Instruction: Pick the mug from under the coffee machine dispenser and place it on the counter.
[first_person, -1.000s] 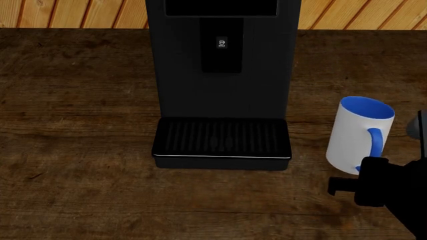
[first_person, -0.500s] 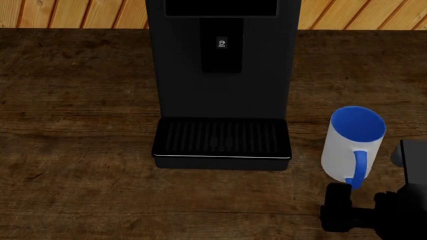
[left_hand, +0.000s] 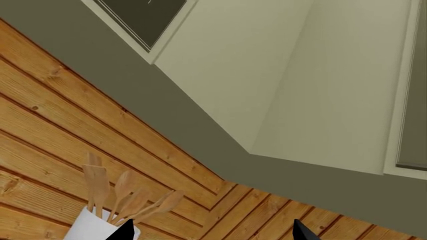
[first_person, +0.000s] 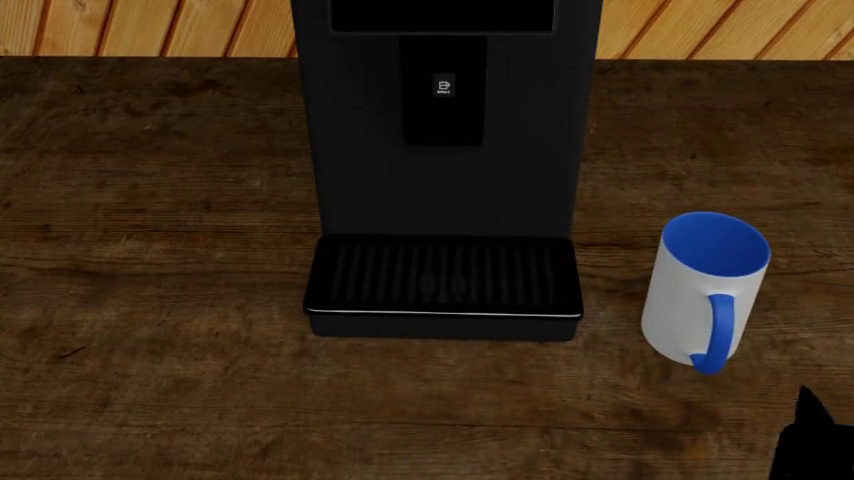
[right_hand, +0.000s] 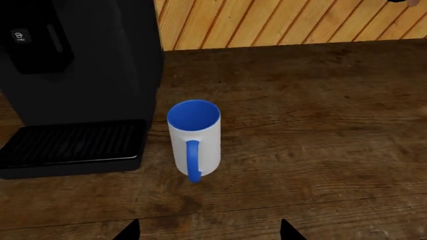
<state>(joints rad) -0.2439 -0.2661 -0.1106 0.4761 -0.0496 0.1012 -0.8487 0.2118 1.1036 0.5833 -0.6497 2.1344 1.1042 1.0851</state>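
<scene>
The right gripper (right_hand: 208, 229) has pulled back, open and empty; mug (first_person: 705, 290) stands upright on the counter (first_person: 160, 380), right of the coffee machine (first_person: 443, 150). Left gripper (left_hand: 210, 231) open too.

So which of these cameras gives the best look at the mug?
The right wrist view: the mug stands whole near the middle, upright on the counter, with its blue inside and handle facing the camera. The head view also shows all of it, but off toward the edge. The left wrist view shows no mug, only wall, cabinets and a white holder with wooden utensils.
</scene>
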